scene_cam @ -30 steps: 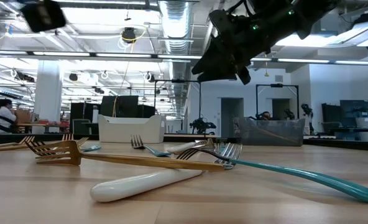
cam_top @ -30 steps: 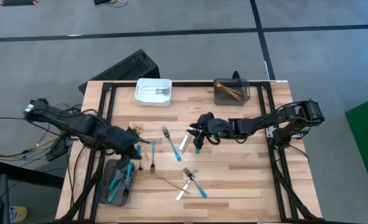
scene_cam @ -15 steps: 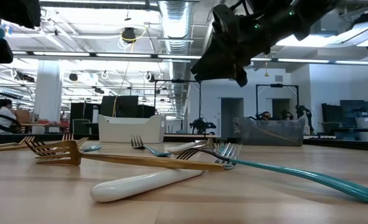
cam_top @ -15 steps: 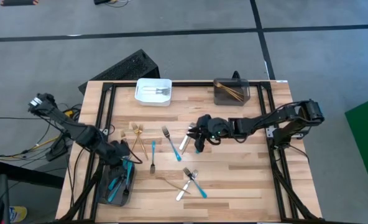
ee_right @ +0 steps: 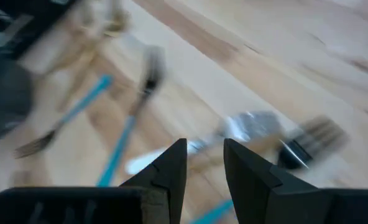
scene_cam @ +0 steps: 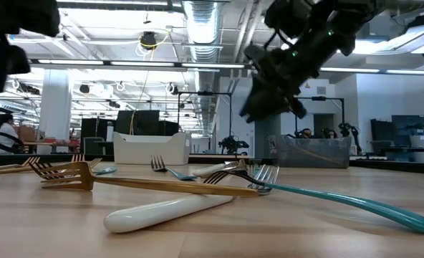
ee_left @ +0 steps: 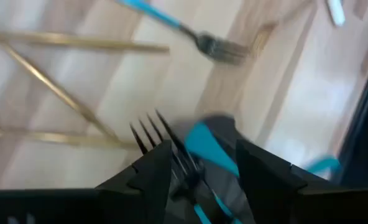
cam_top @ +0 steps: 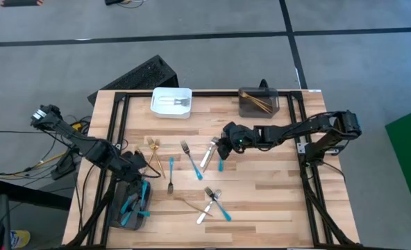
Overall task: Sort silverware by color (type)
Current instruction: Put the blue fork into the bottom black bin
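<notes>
Left gripper (cam_top: 137,182): I hold it at lower left over the dark grey bin (cam_top: 116,208), fingers opening to let go of a blue fork (ee_left: 187,158).
Right gripper (cam_top: 228,144): it hovers at centre above a white-handled piece (cam_top: 208,154); fingers slightly apart, nothing between them.
Done: I count about three blue pieces in the dark grey bin, silver ones in the white bin (cam_top: 171,102), gold in the clear bin (cam_top: 259,102).
Left on table: I count two gold forks (cam_top: 154,154), four blue forks, one gold fork (scene_cam: 147,183) in front.
</notes>
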Controlling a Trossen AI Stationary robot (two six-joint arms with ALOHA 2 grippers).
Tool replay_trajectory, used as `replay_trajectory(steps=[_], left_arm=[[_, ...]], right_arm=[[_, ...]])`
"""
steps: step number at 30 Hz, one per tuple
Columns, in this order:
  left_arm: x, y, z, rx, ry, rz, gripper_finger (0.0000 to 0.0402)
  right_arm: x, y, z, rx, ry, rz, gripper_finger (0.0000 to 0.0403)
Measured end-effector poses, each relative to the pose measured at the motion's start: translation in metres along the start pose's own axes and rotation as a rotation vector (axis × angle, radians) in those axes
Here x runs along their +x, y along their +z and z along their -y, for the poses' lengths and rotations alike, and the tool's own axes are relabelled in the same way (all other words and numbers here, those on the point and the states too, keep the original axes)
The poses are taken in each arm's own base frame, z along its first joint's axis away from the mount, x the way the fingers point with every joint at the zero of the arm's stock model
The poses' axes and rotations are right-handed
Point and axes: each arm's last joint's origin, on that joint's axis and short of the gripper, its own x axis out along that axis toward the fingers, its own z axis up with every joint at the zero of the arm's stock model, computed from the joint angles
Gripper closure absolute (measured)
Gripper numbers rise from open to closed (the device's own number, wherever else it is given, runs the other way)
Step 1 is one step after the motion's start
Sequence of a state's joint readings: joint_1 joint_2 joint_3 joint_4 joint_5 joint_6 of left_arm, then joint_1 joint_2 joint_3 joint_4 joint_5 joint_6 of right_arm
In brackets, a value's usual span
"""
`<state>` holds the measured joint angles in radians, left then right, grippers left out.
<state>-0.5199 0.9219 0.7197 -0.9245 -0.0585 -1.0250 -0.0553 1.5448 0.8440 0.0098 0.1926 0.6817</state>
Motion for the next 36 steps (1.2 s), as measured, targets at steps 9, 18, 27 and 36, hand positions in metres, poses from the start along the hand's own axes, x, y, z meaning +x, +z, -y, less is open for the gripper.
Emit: replay_trajectory(steps=[9, 18, 27, 36], left_arm=[[-0.002, 0.018, -0.011, 0.111, 0.220, 0.299, 0.0234], [-0.003, 0.032, -0.013, 0.147, 0.266, 0.412, 0.0234], [-0.004, 0.035, -0.013, 0.150, 0.283, 0.445, 0.0235], [-0.004, 0.035, -0.013, 0.155, 0.287, 0.446, 0.0235]], right_arm=[[0.004, -0.019, 0.014, 0.116, -0.243, -0.064, 0.0280], [0.031, -0.040, 0.018, 0.133, -0.294, -0.120, 0.0269], [0.050, -0.046, 0.025, 0.172, -0.276, -0.148, 0.0223], [0.031, -0.030, 0.017, 0.142, -0.223, -0.087, 0.0225]])
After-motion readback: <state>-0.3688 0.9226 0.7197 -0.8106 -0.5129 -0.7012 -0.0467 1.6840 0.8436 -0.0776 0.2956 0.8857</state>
